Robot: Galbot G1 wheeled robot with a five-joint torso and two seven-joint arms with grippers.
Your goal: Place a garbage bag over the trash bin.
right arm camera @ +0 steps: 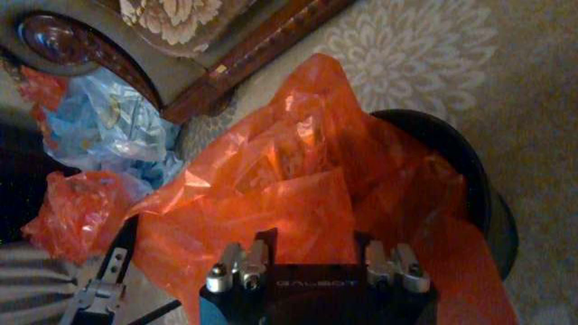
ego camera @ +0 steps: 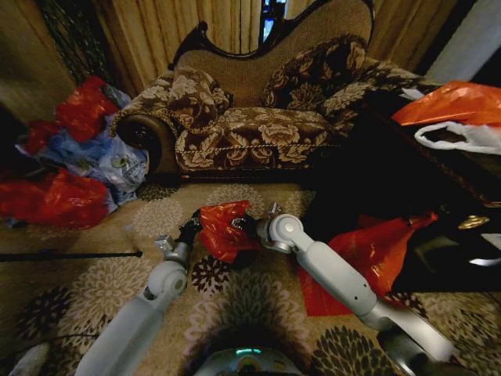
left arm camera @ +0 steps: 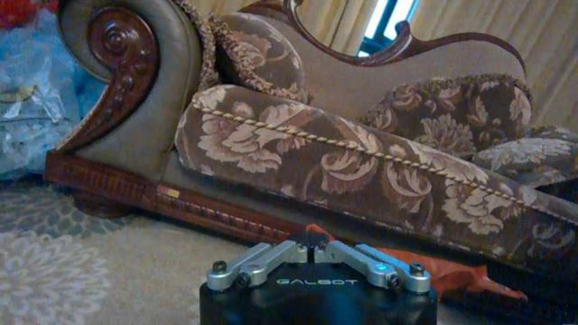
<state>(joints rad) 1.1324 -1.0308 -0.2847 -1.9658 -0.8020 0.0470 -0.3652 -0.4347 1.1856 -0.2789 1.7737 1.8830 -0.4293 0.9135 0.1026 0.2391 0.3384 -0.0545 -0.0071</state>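
The garbage bag (ego camera: 221,229) is a crinkly red sheet bunched between my two grippers on the patterned carpet. It drapes over the black trash bin (right arm camera: 462,157), whose round rim shows on one side; in the head view only a dark sliver of the bin (ego camera: 244,257) peeks from under the bag. My left gripper (ego camera: 191,228) is at the bag's left edge, its fingers (left arm camera: 298,252) pressed together with a bit of red bag (left arm camera: 312,232) at the tips. My right gripper (right arm camera: 312,245) hovers over the bin mouth, jaws apart, with the bag (right arm camera: 280,183) spread in front of it.
A carved floral sofa (ego camera: 250,125) stands just behind the bin. A larger orange-red bag (ego camera: 368,251) lies at the right beside a dark table (ego camera: 407,172). Stuffed red bags (ego camera: 55,200) and blue bags (ego camera: 106,160) pile at the left. A black rod (ego camera: 70,254) lies on the carpet.
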